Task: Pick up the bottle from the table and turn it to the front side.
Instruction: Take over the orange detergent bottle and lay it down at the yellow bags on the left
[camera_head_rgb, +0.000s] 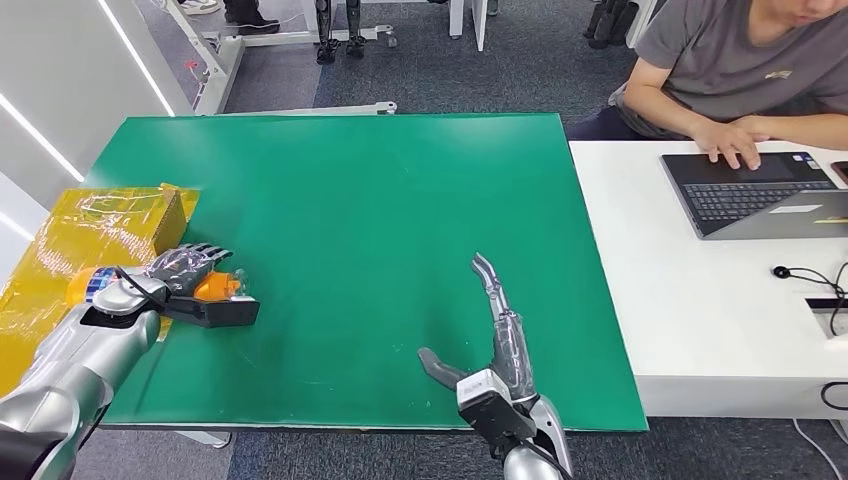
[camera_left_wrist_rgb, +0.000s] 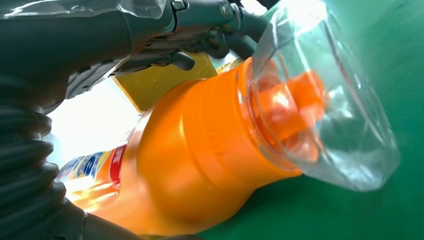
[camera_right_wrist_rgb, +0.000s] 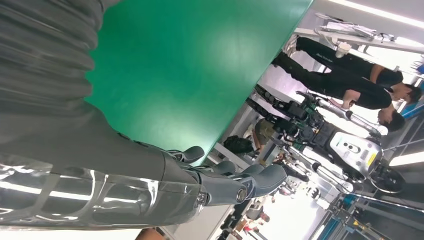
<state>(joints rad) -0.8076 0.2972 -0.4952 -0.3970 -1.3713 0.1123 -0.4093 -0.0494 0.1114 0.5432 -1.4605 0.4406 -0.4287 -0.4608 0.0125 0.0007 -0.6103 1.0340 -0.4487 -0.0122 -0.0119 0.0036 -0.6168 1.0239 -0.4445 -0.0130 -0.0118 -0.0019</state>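
In the head view, the bottle (camera_head_rgb: 215, 287) is by the open left hand (camera_head_rgb: 190, 270) at the green table's (camera_head_rgb: 400, 220) left edge. In the left wrist view the hand is open at the bottle. In the right wrist view the right hand (camera_right_wrist_rgb: 220, 182) is held released, fingers extended.

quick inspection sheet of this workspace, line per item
surface: green mat on the table, white desk beside it
job's things: orange bottle, clear cap, lying by the left hand
clutter: yellow box at the mat's left edge
hands: left hand open at the bottle; right hand open over the mat, fingers straight
cables: black cable on the desk
surroundings: person typing on a laptop; more people and another robot beyond the table
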